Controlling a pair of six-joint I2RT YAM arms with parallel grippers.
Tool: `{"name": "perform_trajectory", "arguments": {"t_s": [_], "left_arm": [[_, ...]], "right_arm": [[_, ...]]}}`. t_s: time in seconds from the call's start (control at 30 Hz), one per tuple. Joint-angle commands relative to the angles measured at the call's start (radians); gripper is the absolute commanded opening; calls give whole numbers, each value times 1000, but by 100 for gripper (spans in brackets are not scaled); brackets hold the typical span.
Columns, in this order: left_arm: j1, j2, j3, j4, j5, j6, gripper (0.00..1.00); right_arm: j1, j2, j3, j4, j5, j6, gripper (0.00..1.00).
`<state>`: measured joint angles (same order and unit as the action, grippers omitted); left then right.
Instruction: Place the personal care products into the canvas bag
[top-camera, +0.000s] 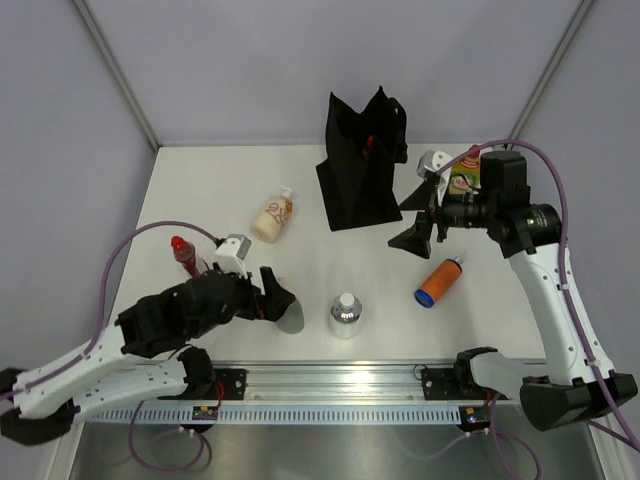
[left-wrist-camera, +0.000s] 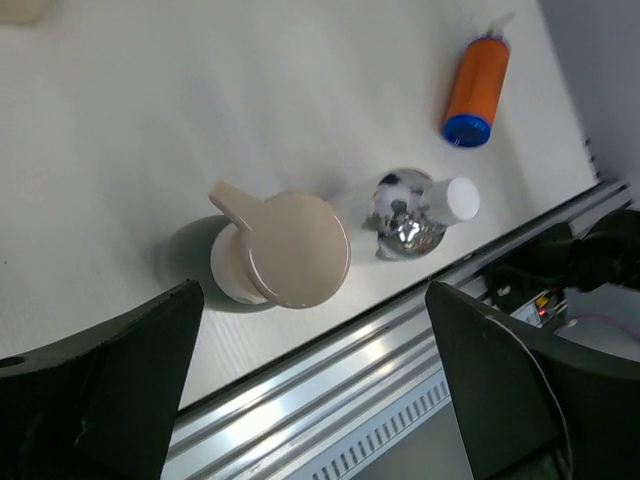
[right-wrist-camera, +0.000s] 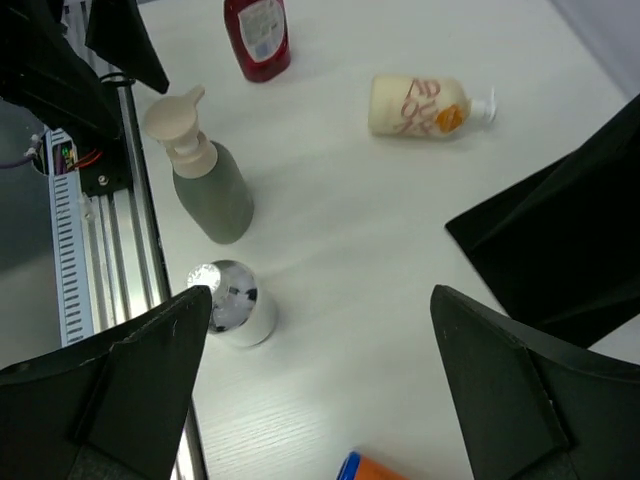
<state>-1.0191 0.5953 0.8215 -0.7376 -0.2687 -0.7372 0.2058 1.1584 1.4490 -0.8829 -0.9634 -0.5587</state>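
Grey-green pump bottle (left-wrist-camera: 295, 250), beige-capped: upright by the table's (top-camera: 200, 200) near edge, under left gripper (left-wrist-camera: 315, 300), fingers spread wide; likely light, stiff, smooth, tippy; grip body below pump

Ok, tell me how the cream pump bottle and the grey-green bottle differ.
The cream pump bottle lies on its side; the grey-green bottle stands upright. The cream one carries red-orange print; the grey-green one looks plain. The cream one lies near the canvas bag; the grey-green one stands by the front rail. Both have pump tops.
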Motion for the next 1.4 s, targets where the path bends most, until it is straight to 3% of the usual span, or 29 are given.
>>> {"name": "perform_trajectory", "arguments": {"t_s": [0.0, 0.07, 0.1, 0.13, 0.23, 0.47, 0.6, 0.77, 0.9, 1.13, 1.37], "left_arm": [[-252, 151, 93, -107, -479, -254, 99], [-402, 240, 132, -245, -660, -367, 99], [-433, 330, 155, -293, -708, -508, 99], [-456, 374, 160, -398, -739, -586, 99], [-498, 504, 121, -482, -820, -806, 99], [-504, 645, -7, -401, -990, -1082, 99], [-503, 762, 2, -289, -1073, -1096, 99], [-493, 889, 47, -330, -1095, -1200, 99], [-447, 929, 22, -248, -1074, -1156, 98], [-355, 899, -80, 248, -947, -720, 99], [-348, 925, -93, 262, -837, -709, 99]], "right_arm": [[-23, -28, -137, 114, -14, 45, 99], [-37, -66, -180, 142, -29, 74, 100], [-42, -80, -212, 166, -35, 83, 99], [-55, -89, -225, 177, -38, 97, 99], [-77, -124, -263, 206, -63, 117, 99], [-115, -144, -321, 265, -110, 149, 100], [-123, -134, -331, 271, -123, 151, 99], [-128, -135, -345, 283, -129, 154, 100], [-129, -132, -358, 295, -141, 160, 99], [-137, -132, -368, 295, -149, 157, 99], [-137, -128, -375, 295, -159, 154, 99]]}}
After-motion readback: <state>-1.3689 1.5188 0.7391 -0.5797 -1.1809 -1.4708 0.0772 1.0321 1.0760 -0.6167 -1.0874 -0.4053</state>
